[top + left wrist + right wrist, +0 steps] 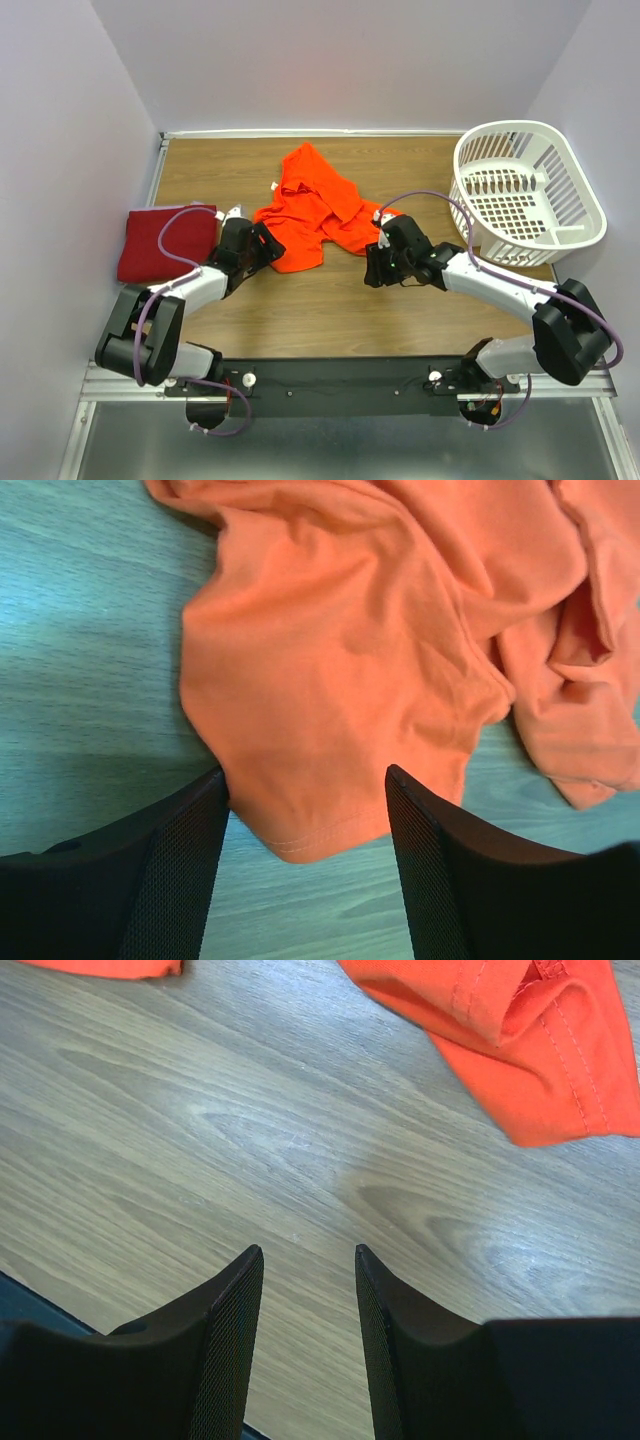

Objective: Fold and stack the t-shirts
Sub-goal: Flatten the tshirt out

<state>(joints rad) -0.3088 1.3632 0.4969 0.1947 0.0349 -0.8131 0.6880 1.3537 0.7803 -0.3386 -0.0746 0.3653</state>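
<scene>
1. The fingers [180, 860] of the left gripper [307, 775] stood apart, one on each side of a hemmed corner of the orange-red t-shirt [340, 660]. The cloth lay between them, but nothing was pinched. They seemed set astride the hem so that closing would catch it.
2. The right gripper [308, 1252] also had its fingers apart, low over bare wood. A stitched flap of the orange-red shirt lay ahead and to one side of it, not touching. It looked poised to take a second corner.
3. The orange-red t-shirt lay crumpled in the middle of the counter [330, 310], nearer the far edge than the near one. Its layers were bunched over one another and no fold had been made in it.
4. The crimson t-shirt [160, 242] lay against the left edge as a tidy rectangle. It looked already folded, so it probably sat there as the base of the stack, out of the working space.
5. The white basket [505, 190] stood in the far right corner, well apart from both shirts.
6. By this reading the task was about half done, with the step in hand being to get hold of the loose shirt. The next move would need both arms to grip separate corners and draw the cloth flat. The risk was that one gripper would catch only the top layer, or that the heap would drag without opening.
</scene>
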